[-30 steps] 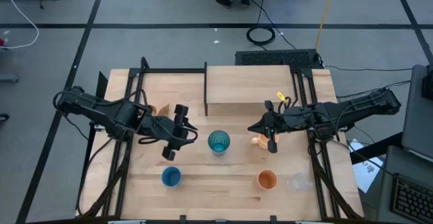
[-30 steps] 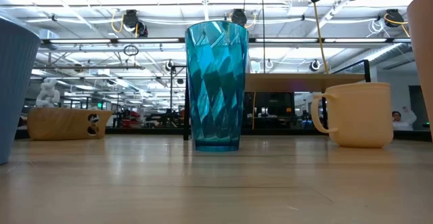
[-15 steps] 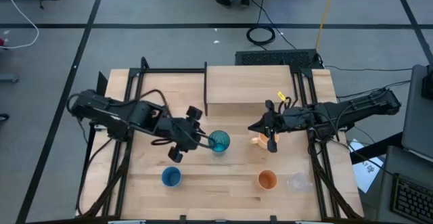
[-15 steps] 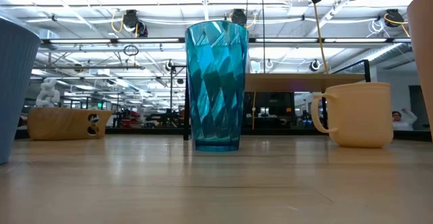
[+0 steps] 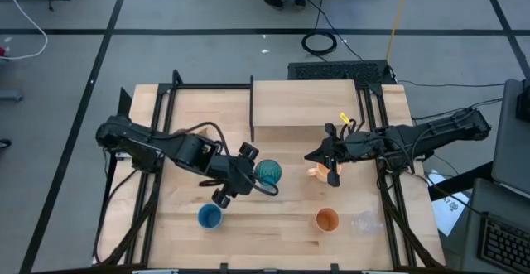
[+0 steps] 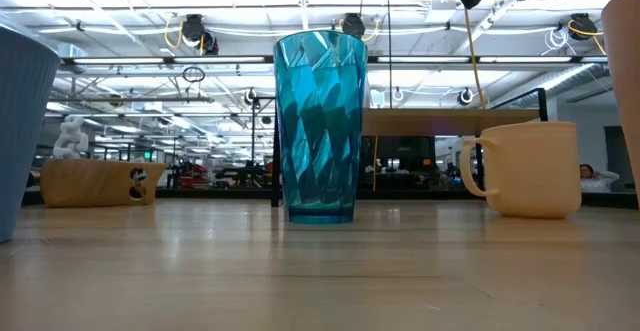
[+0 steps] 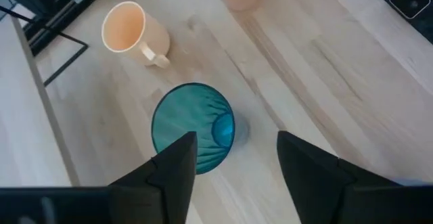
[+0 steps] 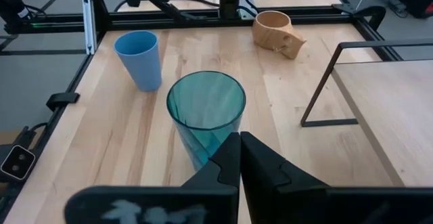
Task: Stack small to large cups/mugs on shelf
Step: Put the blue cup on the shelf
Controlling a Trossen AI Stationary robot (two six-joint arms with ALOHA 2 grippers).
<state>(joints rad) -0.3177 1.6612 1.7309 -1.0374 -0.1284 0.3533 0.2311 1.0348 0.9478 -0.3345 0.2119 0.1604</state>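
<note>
A tall teal tumbler (image 5: 268,171) (image 7: 193,126) stands upright on the table, mid-table. My left gripper (image 5: 258,180) (image 7: 233,146) hovers open above it, tipped downward; one finger shows over the tumbler's rim and the other over bare table, and neither touches it. My right gripper (image 5: 307,159) (image 8: 238,153) is shut and empty, held above the table to the tumbler's right. Beneath that arm stands the orange handled mug (image 5: 317,172) (image 6: 525,166). The blue cup (image 5: 209,216), orange cup (image 5: 328,219) and clear handled cup (image 5: 364,222) stand near the front edge. The brown wooden mug (image 8: 277,31) lies at the left.
The light-wood shelf (image 5: 302,107) on black legs (image 8: 325,82) stands at the table's far middle, with nothing on it. Black frame rails (image 5: 157,141) run along both sides of the table. Bare wood lies between the tumbler and the front row of cups.
My left gripper has swung toward the table's right edge and slightly toward the near edge, from left of the tumbler to over it, and has tipped further downward. The tumbler and the other cups have stayed where they were.
</note>
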